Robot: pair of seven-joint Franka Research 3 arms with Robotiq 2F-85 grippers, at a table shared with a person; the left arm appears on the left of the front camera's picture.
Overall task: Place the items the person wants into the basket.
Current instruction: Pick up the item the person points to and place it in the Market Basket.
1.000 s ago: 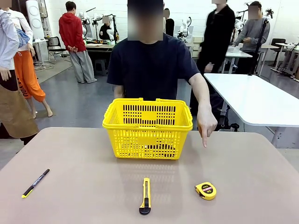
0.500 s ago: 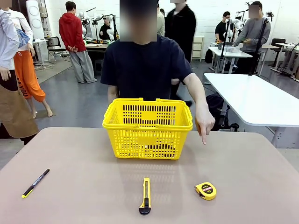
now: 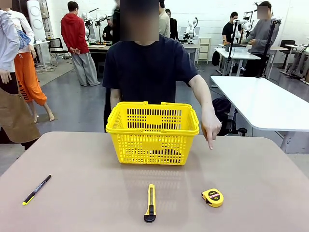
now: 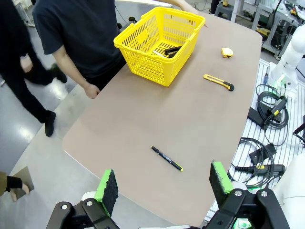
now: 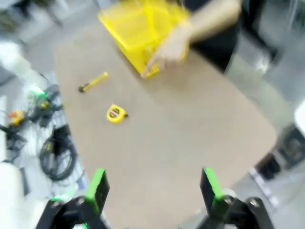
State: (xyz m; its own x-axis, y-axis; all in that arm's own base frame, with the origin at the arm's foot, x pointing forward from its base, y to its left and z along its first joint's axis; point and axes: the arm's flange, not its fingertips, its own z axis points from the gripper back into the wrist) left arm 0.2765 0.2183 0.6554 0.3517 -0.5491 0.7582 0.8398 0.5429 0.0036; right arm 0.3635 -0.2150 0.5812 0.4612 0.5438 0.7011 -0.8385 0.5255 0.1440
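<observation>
Front view: yellow basket [image 3: 152,133] sits upper centre on the tan bench [image 3: 87,193], with the person [image 3: 147,67] in a black T-shirt standing right behind it. Person's hand [image 3: 211,126] hangs at the basket's right side, index finger pointing down at the bench. Tape measure [image 3: 212,197] lies lower right, well below that finger. Yellow utility knife [image 3: 150,203] lies lower centre, black pen [image 3: 36,189] with yellow tip at lower left.

Left wrist view: left gripper [image 4: 162,186] at the bottom edge, jaws wide open and holding nothing, green pads [image 4: 107,186] showing. Pen [image 4: 167,158] lies mid-frame just above them. Basket [image 4: 159,44] at top centre, dark items inside it (a black stapler-like shape, hard to tell more). Knife [image 4: 218,82] and tape measure [image 4: 227,52] at upper right.

Right wrist view (blurry): right gripper [image 5: 155,191] at the bottom, jaws open and empty. Tape measure [image 5: 116,114] left of centre, knife [image 5: 93,82] above it to the left. Basket [image 5: 143,33] at top, person's hand [image 5: 169,47] in front of it.
</observation>
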